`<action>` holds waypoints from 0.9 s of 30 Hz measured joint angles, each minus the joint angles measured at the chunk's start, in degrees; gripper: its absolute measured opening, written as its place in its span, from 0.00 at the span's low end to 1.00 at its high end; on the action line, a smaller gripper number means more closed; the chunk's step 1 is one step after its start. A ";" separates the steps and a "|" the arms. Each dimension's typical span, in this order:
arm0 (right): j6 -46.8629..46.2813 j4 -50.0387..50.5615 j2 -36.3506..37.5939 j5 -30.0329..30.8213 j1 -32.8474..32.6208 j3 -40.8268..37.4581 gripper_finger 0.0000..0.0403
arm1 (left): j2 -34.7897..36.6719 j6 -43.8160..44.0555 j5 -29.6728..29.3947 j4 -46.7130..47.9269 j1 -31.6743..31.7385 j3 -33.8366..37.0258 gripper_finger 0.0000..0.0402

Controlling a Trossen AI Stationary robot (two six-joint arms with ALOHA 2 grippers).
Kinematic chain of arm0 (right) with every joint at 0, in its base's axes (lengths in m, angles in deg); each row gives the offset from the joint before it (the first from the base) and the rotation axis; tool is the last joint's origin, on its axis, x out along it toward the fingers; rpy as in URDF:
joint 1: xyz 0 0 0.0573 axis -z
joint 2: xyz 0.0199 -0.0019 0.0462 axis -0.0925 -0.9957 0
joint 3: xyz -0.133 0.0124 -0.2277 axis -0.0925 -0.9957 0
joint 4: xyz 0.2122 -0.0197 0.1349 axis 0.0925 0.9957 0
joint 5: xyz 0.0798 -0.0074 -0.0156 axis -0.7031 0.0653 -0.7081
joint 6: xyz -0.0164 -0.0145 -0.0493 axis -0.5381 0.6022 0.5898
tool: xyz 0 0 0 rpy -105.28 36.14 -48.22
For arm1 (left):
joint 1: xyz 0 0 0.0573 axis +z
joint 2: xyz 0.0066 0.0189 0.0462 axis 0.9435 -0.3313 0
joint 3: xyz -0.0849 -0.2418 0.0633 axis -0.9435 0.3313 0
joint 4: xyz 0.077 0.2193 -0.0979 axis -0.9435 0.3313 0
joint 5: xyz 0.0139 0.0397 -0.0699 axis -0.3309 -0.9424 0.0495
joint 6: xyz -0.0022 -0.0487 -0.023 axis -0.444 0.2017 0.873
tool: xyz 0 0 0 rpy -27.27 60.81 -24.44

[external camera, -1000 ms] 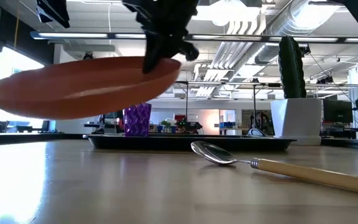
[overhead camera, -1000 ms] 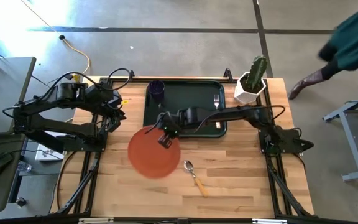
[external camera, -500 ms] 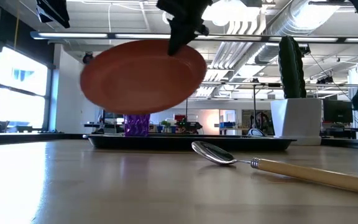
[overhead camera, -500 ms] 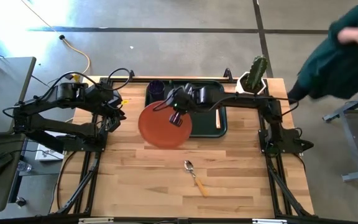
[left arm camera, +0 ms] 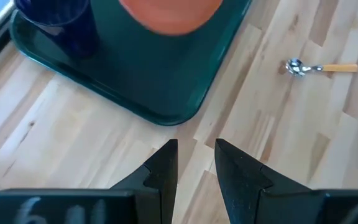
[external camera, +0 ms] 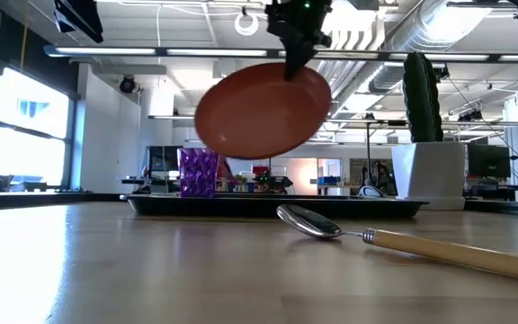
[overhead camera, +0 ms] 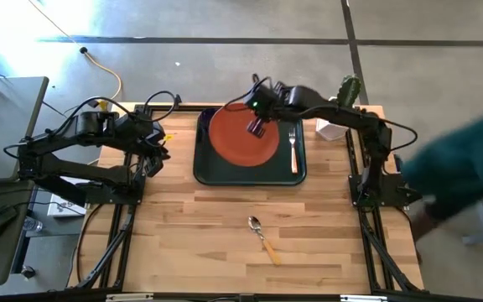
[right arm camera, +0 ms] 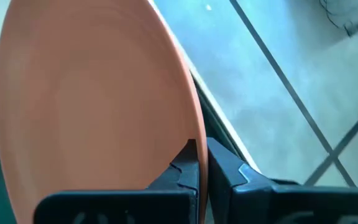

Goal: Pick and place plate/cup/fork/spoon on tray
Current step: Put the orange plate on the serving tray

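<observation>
the plate (overhead camera: 241, 137) is held in the air above the tray (overhead camera: 205, 168), tilted, its rim pinched between the clenched jaws of the right gripper (overhead camera: 257, 126); in the right wrist view the plate (right arm camera: 92, 99) is seen at a slant with the rim caught between the two dark fingers (right arm camera: 185, 165). in the low view the plate (external camera: 259, 112) is seen hanging clear of the tray (external camera: 268, 206), below the right gripper (external camera: 295, 45). the fork (overhead camera: 293, 143) is laid on the tray just beside the held plate, on the side toward the right arm's base. the cup (external camera: 198, 173) is stood upright on the tray, at its corner nearer the left arm. the spoon (overhead camera: 263, 236) is left on the counter (overhead camera: 309, 243), well apart from the right jaws and off the tray. the left gripper (left arm camera: 196, 163) is held over the counter near the tray's corner, its jaws parted with nothing between them.
</observation>
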 joint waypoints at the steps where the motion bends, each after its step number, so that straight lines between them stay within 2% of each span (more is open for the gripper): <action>1: 0.00 0.77 0.60 -0.06 0.91 -0.01 0.00 | 0.01 0.02 -0.63 0.00 0.00 0.00 0.23; 8: 0.00 4.13 4.52 -1.54 7.52 0.00 0.00 | 0.00 0.12 -1.88 -0.04 0.00 0.00 0.23; 15: -1.71 8.90 5.25 -5.80 13.16 -0.02 0.00 | 0.01 3.10 -1.99 -0.05 0.00 0.00 0.23; 19: -1.99 8.34 5.23 -11.86 15.75 -0.02 0.00 | 0.00 3.13 -2.01 -0.29 0.00 0.00 0.23; 25: -1.95 11.14 5.21 -12.97 18.09 -0.02 0.00 | -0.07 4.63 -2.08 -1.09 0.00 0.00 0.23; 27: -1.97 11.33 5.21 -15.54 18.51 -0.02 0.00 | -0.07 4.68 -2.57 -1.18 0.00 0.00 0.23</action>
